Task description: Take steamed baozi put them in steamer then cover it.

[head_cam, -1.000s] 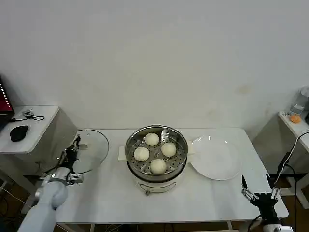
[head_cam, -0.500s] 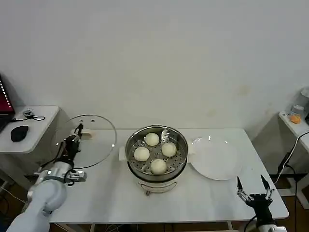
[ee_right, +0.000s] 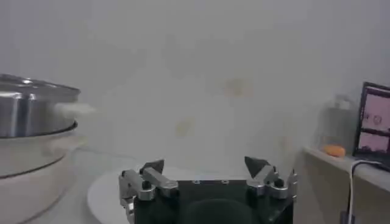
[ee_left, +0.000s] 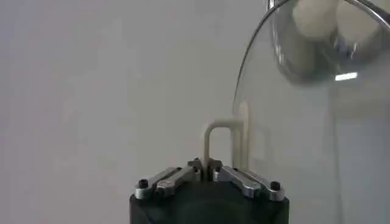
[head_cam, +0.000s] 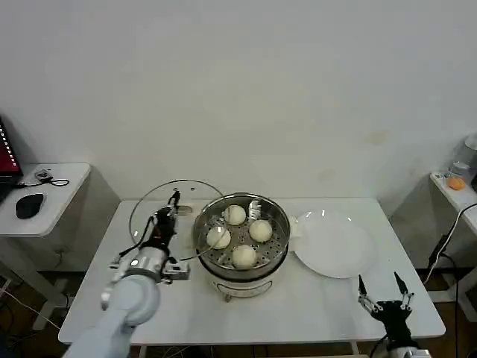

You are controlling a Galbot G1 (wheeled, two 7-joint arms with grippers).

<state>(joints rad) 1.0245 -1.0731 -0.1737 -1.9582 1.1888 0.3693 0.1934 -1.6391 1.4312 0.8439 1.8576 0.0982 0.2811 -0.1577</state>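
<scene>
The cover [head_cam: 173,218] was off the table, held tilted in the air just left of the steamer [head_cam: 241,237], its right edge overlapping the pot's left rim as I saw it from the head camera. I had the left gripper [head_cam: 170,206] closed on the cover's cream bar handle [ee_left: 219,143]; the left wrist camera showed the jaws pinched together around that handle, with the glass [ee_left: 304,122] standing beside it.

The steamer sat at the centre of the table [head_cam: 335,306], uncovered. Four steamed baozi [head_cam: 260,230] lay on its perforated tray, spaced apart in a rough diamond.

A white plate [head_cam: 334,244] lay flat just right of the steamer.

The right gripper [head_cam: 382,289] hovered near the table's front right corner, well apart from the steamer, jaws spread wide and holding nothing.
</scene>
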